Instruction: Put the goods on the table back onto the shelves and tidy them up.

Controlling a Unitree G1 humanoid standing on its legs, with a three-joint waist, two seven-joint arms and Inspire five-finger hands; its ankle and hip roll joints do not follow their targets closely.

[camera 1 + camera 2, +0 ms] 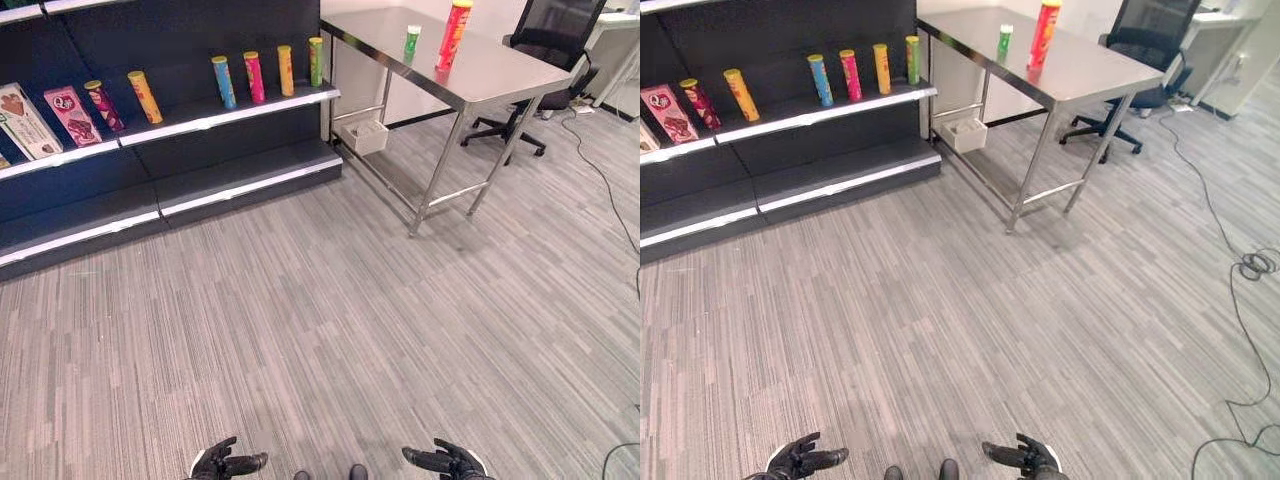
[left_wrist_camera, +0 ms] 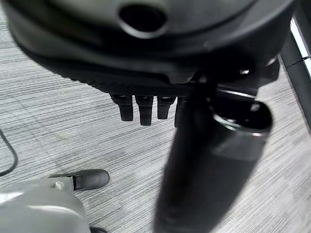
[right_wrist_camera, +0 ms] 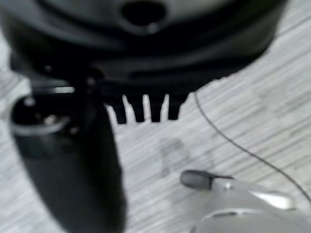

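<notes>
A tall red can (image 1: pixel 453 35) and a short green can (image 1: pixel 412 40) stand on the steel table (image 1: pixel 500 75) at the far right. The dark shelf (image 1: pixel 230 112) at the far left carries a row of upright cans: blue (image 1: pixel 224 82), pink (image 1: pixel 254 77), orange (image 1: pixel 286 70) and green (image 1: pixel 316 62). Further left on it stand two more cans (image 1: pixel 144 97) and flat boxes (image 1: pixel 72 115). My left hand (image 1: pixel 225 463) and right hand (image 1: pixel 445 460) hang low at the near edge, far from both. Each is open and holds nothing, with straight fingers (image 2: pixel 146 109) (image 3: pixel 146 109) over the carpet.
A black office chair (image 1: pixel 555 40) stands behind the table. A small white box (image 1: pixel 365 135) sits on the floor under the table's left end. Cables (image 1: pixel 1255 265) trail over the carpet at the right. Wide grey carpet (image 1: pixel 320 320) lies between me and the shelf.
</notes>
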